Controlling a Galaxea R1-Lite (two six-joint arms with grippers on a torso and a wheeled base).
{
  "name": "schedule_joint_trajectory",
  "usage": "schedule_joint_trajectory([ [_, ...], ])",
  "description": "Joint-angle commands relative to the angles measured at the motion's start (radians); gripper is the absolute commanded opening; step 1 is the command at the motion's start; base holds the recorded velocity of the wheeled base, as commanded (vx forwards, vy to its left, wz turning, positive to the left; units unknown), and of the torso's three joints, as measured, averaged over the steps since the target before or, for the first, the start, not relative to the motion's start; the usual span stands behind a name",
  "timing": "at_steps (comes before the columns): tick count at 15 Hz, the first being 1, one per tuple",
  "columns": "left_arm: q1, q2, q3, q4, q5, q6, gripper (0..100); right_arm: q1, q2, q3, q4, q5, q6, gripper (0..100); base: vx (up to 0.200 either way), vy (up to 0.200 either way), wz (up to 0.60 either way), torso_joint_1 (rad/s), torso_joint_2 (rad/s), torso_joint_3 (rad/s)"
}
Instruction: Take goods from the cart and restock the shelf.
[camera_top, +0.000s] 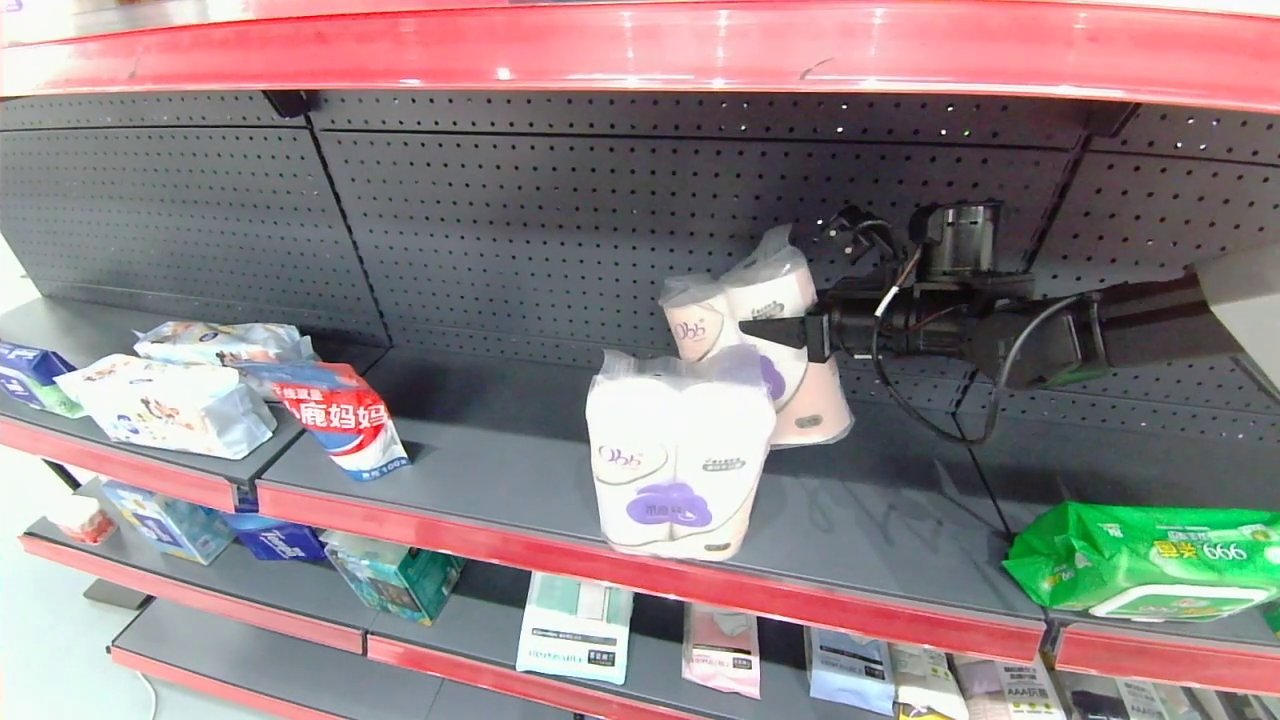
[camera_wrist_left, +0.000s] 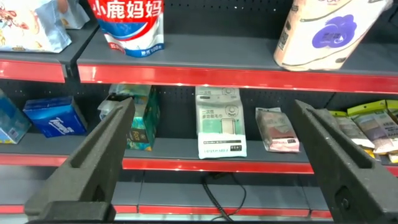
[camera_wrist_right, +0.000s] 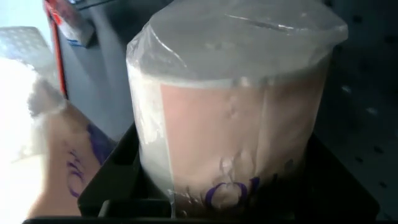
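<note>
Held toilet-roll pack (camera_top: 745, 290) at the shelf (camera_top: 480, 430), not yet released

The right gripper (camera_top: 800, 335) pinches the pack, which tilts with its base low at the board beneath the fingers. A matching pack (camera_top: 680, 460) already stands just beside it, nearer the front lip. Setting down and letting go likely remain. The left gripper (camera_wrist_left: 212, 107) is spread wide, holding nothing.

In the head view, bare shelf deck (camera_top: 500, 440) runs from the front toilet-paper pack (camera_top: 680, 455) toward nine o'clock as far as the red-and-white bag (camera_top: 340, 415). Toward three o'clock more bare deck reaches the green wipes pack (camera_top: 1150, 560). At one o'clock a second pack (camera_top: 770, 290), clamped in the right gripper (camera_top: 775, 335), stands just behind, possibly touching. The red upper shelf (camera_top: 640, 45) caps headroom at twelve.
</note>
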Motion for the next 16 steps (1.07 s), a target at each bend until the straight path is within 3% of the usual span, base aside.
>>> schedule_joint_trajectory([
  [1,0.000,0.002,0.000,0.000,0.000,-0.001,100,0.026,0.010,-0.018,-0.003,0.002,-0.009,0,0.000,0.000,0.00,0.000,0.00,0.000],
  [16,0.000,0.002,0.000,0.000,0.000,-0.001,100,0.087,0.110,-0.107,-0.049,-0.004,-0.003,0,0.000,0.000,0.00,0.000,0.00,0.000],
])
